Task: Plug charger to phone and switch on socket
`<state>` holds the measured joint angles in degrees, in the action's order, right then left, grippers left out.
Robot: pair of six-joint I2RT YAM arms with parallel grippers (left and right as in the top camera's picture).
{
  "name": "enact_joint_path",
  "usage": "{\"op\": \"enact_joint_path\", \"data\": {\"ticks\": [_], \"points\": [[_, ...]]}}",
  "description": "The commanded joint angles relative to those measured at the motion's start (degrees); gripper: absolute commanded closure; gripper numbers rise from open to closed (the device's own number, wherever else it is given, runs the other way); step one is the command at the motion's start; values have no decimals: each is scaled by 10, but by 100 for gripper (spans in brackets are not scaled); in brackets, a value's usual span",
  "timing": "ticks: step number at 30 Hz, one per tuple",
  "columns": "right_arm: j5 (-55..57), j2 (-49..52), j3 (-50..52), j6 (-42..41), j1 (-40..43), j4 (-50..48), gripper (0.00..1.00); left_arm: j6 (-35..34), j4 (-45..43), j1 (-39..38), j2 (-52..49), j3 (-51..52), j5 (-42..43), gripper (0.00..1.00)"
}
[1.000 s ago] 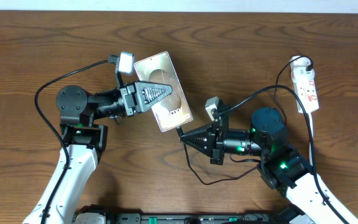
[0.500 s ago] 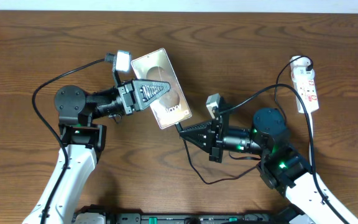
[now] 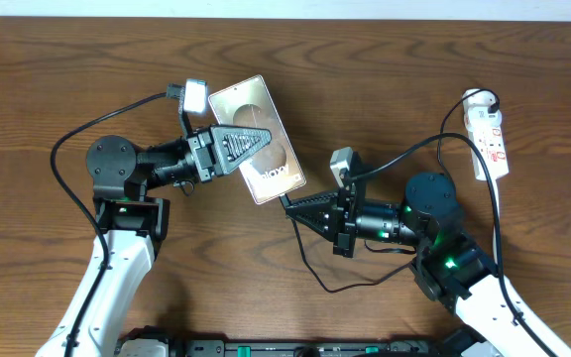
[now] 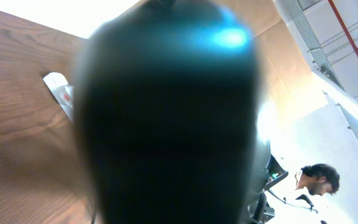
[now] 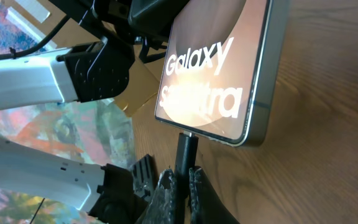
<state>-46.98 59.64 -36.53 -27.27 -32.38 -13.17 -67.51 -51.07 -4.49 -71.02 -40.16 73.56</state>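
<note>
My left gripper (image 3: 258, 145) is shut on the phone (image 3: 266, 171) and holds it tilted above the table. In the right wrist view the phone (image 5: 213, 68) shows white "Galaxy" lettering. My right gripper (image 3: 291, 211) is shut on the charger plug (image 5: 186, 155), whose tip meets the phone's bottom edge. The thin black charger cable (image 3: 340, 286) loops back under the right arm. The white socket strip (image 3: 490, 139) lies at the far right, apart from both grippers; it also shows in the left wrist view (image 4: 59, 93). The dark phone back fills the left wrist view and hides the fingers.
The socket's white lead (image 3: 495, 213) runs down the right side of the table. A black cable (image 3: 434, 146) runs from the strip to the right arm. Another black cable (image 3: 77, 149) arcs over the left arm.
The left gripper kept the phone almost in place. The right gripper moved the plug slightly up at the phone's bottom edge.
</note>
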Motion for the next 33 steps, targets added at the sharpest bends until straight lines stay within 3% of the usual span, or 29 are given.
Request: {"op": "enact_joint_path", "data": {"ticks": [1, 9, 14, 19, 28, 32, 33], "points": [[27, -4, -14, -5, 0, -23, 97, 11, -2, -7, 6, -7, 45, 93], [27, -4, -14, -23, 0, -23, 91, 11, -2, -7, 6, -7, 45, 93], [24, -4, -14, -32, 0, -23, 75, 11, -2, -7, 6, -7, 45, 93], [12, -4, -14, -34, 0, -20, 65, 15, -2, -7, 6, -7, 45, 93], [12, -4, -14, -23, 1, 6, 27, 15, -2, -7, 6, -7, 45, 92], [7, -7, -14, -23, 3, 5, 1, 15, -2, -7, 6, -7, 45, 93], [0, -9, -14, -23, 6, 5, 1, 15, -2, -7, 6, -7, 45, 93]]}}
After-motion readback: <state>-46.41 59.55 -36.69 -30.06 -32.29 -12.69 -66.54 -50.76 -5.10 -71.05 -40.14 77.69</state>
